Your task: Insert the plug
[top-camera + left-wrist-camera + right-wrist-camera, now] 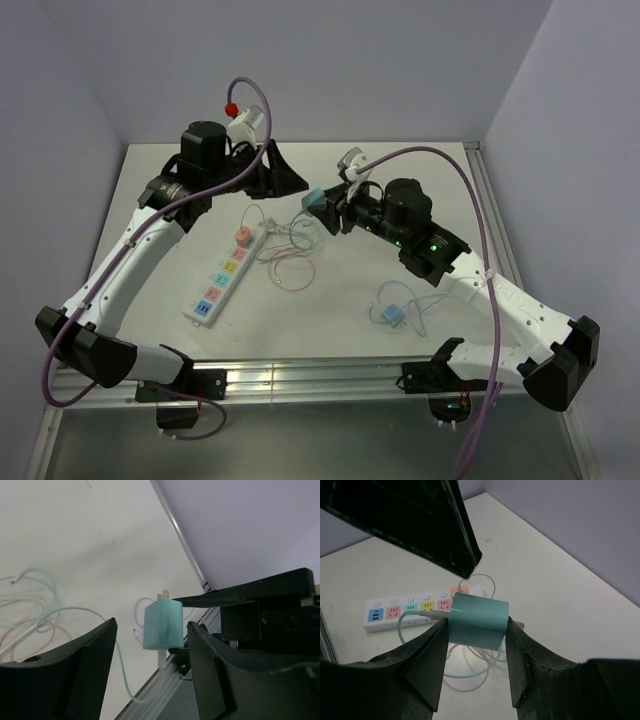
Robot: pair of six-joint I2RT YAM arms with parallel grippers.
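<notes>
My right gripper [324,206] is shut on a teal plug [315,200] and holds it in the air above the table's middle. In the right wrist view the plug [479,620] is clamped between both fingers of that gripper [477,626], its teal cable trailing left. My left gripper [291,179] is open and reaches in from the left. In the left wrist view the plug [162,625] hangs between its open fingers [90,660], prongs up, touching neither. The white power strip [225,275] lies below on the table, a pink plug [242,238] in its far socket.
Loose teal, white and orange cables [290,262] lie coiled right of the strip. A second blue plug [391,316] with its cable lies at the front right. The table's metal rail [300,375] runs along the near edge.
</notes>
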